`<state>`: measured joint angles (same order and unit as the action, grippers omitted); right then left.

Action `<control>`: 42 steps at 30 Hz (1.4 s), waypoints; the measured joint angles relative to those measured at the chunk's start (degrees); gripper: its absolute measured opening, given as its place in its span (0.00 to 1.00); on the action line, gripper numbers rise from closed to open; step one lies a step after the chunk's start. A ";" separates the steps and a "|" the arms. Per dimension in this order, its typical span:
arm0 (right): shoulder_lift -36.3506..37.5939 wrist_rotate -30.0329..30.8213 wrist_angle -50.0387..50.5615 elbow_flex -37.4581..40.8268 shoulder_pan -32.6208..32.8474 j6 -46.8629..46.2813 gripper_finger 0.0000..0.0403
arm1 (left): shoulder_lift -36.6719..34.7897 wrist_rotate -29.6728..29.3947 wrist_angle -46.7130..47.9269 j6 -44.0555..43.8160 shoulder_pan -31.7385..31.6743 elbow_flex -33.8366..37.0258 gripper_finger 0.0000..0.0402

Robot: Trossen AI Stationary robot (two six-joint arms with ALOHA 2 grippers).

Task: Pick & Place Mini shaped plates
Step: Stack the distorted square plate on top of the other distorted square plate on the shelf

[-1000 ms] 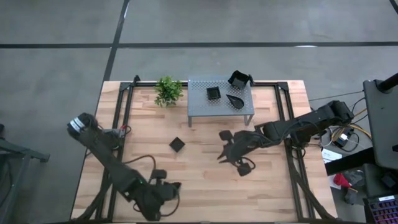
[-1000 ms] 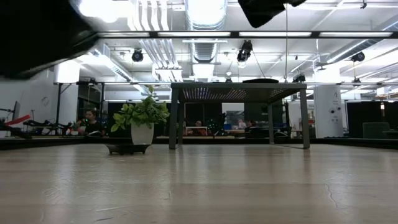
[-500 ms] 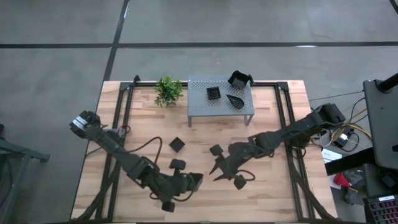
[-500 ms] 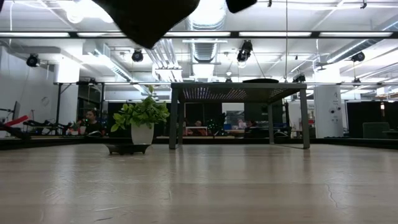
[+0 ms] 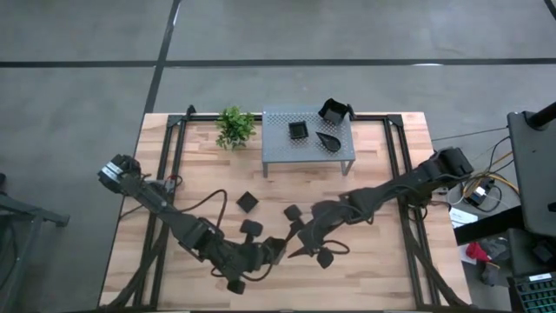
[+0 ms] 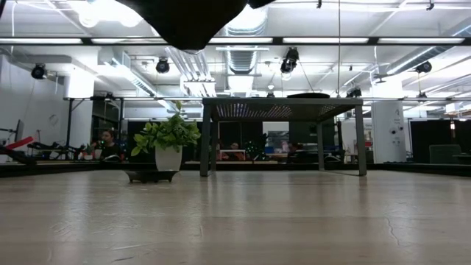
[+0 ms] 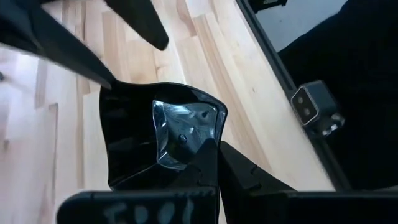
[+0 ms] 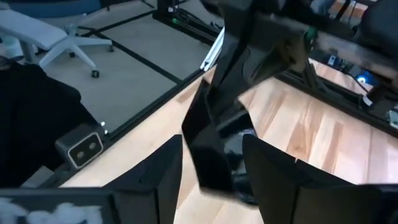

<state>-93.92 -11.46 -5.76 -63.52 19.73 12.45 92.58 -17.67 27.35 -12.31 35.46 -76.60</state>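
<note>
Between right gripper (image 8: 211, 171) jaws, glossy plate (image 7: 161, 134) partly hidden, left gripper (image 7: 211, 162) clamped.

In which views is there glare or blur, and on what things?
Left wrist view: a bright reflection on the glossy black dish held in the shut left claw. Low view: ceiling lights glare; a dark blurred arm hangs at top. High view: even light.

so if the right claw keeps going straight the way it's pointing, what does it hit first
Most likely the black plate held in the left claw. The right claw is open and points at it, and the right wrist view shows the plate in line between its fingers; how far off is unclear.
</note>
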 joint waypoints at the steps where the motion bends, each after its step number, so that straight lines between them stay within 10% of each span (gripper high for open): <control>1: -0.17 -0.38 -0.10 -0.43 -0.04 0.00 0.40 | 0.00 -0.02 0.04 1.26 0.00 0.00 0.00; 28: -0.86 -1.19 3.81 -2.72 -2.53 -6.91 0.30 | -0.37 -14.57 8.74 22.99 -1.14 -3.76 0.00; 42: -0.68 0.21 5.58 -2.81 -2.75 -4.46 0.02 | -0.48 -22.55 4.32 22.81 -0.96 -5.65 0.03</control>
<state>-94.60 -11.24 -0.18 -66.33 16.97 7.99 92.09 -40.22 31.67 10.50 34.50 -82.25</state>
